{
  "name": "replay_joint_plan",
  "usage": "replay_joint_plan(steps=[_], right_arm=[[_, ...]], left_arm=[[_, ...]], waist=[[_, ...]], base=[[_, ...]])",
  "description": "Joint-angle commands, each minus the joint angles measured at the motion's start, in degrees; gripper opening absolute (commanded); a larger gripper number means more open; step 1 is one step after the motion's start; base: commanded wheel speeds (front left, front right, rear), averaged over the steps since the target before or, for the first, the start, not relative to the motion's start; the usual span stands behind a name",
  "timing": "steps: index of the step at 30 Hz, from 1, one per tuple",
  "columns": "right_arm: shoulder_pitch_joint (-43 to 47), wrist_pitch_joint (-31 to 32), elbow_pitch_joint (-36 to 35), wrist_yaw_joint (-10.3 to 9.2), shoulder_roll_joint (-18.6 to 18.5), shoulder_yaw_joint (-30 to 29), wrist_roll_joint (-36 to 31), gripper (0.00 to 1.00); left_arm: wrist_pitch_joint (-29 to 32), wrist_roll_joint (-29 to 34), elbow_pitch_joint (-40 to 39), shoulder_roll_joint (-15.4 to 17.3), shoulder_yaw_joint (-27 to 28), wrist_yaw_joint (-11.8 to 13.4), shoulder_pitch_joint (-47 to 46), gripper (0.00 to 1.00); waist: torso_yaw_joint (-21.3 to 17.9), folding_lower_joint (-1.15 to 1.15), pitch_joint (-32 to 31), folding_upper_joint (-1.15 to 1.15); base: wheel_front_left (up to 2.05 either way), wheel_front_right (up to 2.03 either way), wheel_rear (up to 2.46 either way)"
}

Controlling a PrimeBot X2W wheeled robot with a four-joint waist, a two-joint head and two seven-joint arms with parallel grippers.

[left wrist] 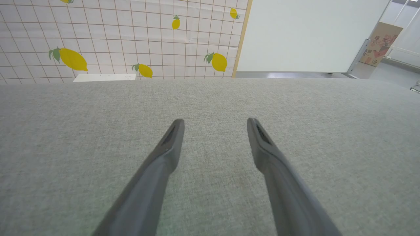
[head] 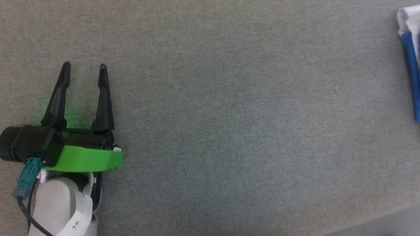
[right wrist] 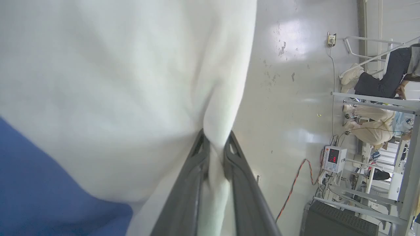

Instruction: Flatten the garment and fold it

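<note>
The garment [right wrist: 108,85], white with a royal-blue part at the lower left of the right wrist view, hangs in front of that camera. My right gripper [right wrist: 215,136] is shut on a pinched fold of its white cloth. A small white and blue piece of the garment [head: 410,42] also shows at the right edge of the head view. My left gripper [head: 84,67] is at the lower left of the head view, open and holding nothing, low over the grey cloth-covered table [head: 229,114]. In the left wrist view the left gripper [left wrist: 215,123] points along the bare table [left wrist: 210,98].
Beyond the table's far edge stands a tiled wall with lemon prints [left wrist: 131,36] and a white panel [left wrist: 305,32]. In the right wrist view, a pale floor [right wrist: 288,98] carries cables, a device with a red display [right wrist: 333,159], metal frames and seated people [right wrist: 377,78].
</note>
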Motion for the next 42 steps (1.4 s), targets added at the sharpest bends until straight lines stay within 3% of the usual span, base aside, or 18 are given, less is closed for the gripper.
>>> replay_joint_plan(steps=[1, 2, 3, 4, 14, 23, 30, 42], right_arm=[[-1.31, -0.42, 1.14, -0.12, 0.0, -1.08, -0.63, 0.0], [-1.69, -0.57, 2.03, -0.12, 0.22, -1.85, -1.06, 0.0], [-1.89, -0.81, 2.58, -0.12, 0.33, -2.19, -1.45, 0.28], [-2.14, -1.06, 3.32, -0.12, 0.36, -2.67, -2.02, 1.0], [-4.44, -4.85, 5.87, -0.12, 0.89, -4.43, -3.33, 1.0], [-8.75, -13.91, -3.37, -0.12, 4.45, -2.98, -0.76, 1.0], [-6.88, -21.85, -13.74, -0.12, 15.26, -9.93, 0.35, 1.0], [11.21, -28.33, -33.4, -0.12, 36.73, -18.79, 1.93, 1.0]], left_arm=[[0.2, 0.23, -0.07, 0.7, 0.19, 0.46, -0.6, 1.0], [0.24, 0.19, -0.19, 0.77, 0.22, 0.53, -0.48, 1.0], [0.24, 0.15, -0.21, 0.8, 0.23, 0.56, -0.37, 1.0], [0.22, 0.11, -0.18, 0.83, 0.26, 0.64, -0.22, 1.0], [-1.44, -1.19, 2.36, 0.2, 0.47, 1.24, 1.89, 1.0], [-4.06, -3.92, 5.44, -1.61, 2.47, 2.62, 4.74, 1.0], [-5.35, -5.5, 6.51, -2.9, 4.27, 4.11, 6.03, 1.0], [-6.08, -6.12, 8.15, -4.35, 5.09, 6.07, 8.03, 1.0]], waist=[[0.75, -0.01, 0.89, 0.0], [0.81, -0.01, 0.85, 0.0], [0.89, -0.01, 0.71, 0.0], [0.98, -0.01, 0.46, 0.0], [1.9, -0.01, -7.01, 0.0], [3.27, -0.01, -18.0, 0.0], [6.16, -0.01, -24.29, 0.0], [11.41, -0.01, -30.78, 0.0]], base=[[0.0, 0.0, 0.0], [0.0, 0.0, 0.0], [0.0, 0.0, 0.0], [0.0, 0.0, 0.0], [0.0, 0.0, 0.0], [0.0, 0.0, 0.0], [0.0, 0.0, 0.0], [0.0, 0.0, 0.0]])
